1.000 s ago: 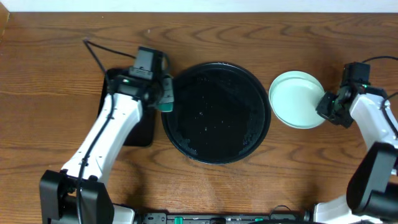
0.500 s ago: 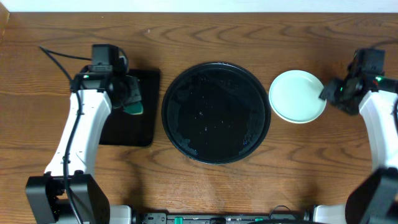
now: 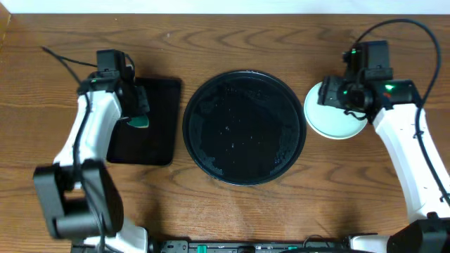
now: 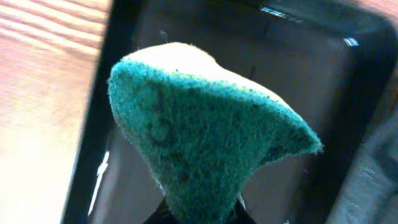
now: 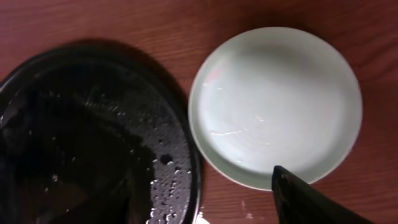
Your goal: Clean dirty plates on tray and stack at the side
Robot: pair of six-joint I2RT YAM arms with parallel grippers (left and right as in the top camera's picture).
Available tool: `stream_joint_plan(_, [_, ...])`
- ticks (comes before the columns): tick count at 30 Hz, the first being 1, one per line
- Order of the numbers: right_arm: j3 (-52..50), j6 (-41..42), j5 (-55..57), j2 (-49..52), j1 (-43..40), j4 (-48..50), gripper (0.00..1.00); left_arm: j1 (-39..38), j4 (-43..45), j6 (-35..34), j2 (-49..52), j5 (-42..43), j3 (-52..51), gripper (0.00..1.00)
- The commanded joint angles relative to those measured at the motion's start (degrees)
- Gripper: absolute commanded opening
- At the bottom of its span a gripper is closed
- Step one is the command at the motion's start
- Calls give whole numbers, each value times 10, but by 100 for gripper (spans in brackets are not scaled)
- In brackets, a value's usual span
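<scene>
One round tray (image 3: pixel 244 126): mid-table, wet, no plates on it.
Mint plate (image 3: pixel 332 121): just right of round tray; stiff, light, slick, likely breakable; take by rim.
Right gripper (image 3: pixel 337 97): above mint plate; jaws well apart.
Left gripper (image 3: pixel 136 111): clenched on sponge (image 4: pixel 205 130) over rectangular tray (image 3: pixel 158 140).
Wrist views: droplets and sponge nap, both lost overhead.

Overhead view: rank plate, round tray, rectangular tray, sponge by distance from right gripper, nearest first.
1. plate, under the right gripper.
2. round tray, table centre.
3. rectangular tray, left side.
4. sponge, over that tray, beyond its near edge.
</scene>
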Motion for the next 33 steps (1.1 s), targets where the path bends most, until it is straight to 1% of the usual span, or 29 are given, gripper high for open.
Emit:
stream_joint_plan(1, [0,-7,1,1,15,-2,72,2,10,13,39,-11,9,22])
stream_joint_plan(4, [0,-7,1,1,18,-9,75,2,13,8,56,-11,9,38])
stream_joint_plan(5, [0,-7,1,1,18,-11,76,2,13,4,57,-11,9,48])
stream_joint_plan(7, [0,-7,1,1,18,-11,77,2,13,-3,52,-11,10,60])
stream_joint_plan(8, [0,-7,1,1,18,-10,77,2,13,-5,48,-9,11,64])
stream_joint_plan(11, [0,-7,-1,-2,18,-9,77,2,8,-6,23,28,21,72])
stream_joint_plan(14, [3,-7,-2,-15,18,-12,78,2,10,-40,-25,88,31,75])
stream_joint_plan(17, [21,-7,-1,-39,18,-23,79,2,26,-116,-81,164,31,75])
stream_joint_plan(19, [38,-7,0,-59,17,-33,82,2,26,-148,-106,187,31,76])
stream_joint_plan(20, [49,-7,0,-71,17,-38,86,2,26,-151,-117,187,31,76])
stream_joint_plan(22, [66,-7,0,-99,17,-44,99,2,27,-151,-133,189,31,76])
stream_joint_plan(28, [79,-6,-3,-204,17,-61,99,2,26,-150,-141,189,31,76])
stream_joint_plan(33, [79,-3,-30,-277,18,-72,99,2,26,-150,-141,189,30,77])
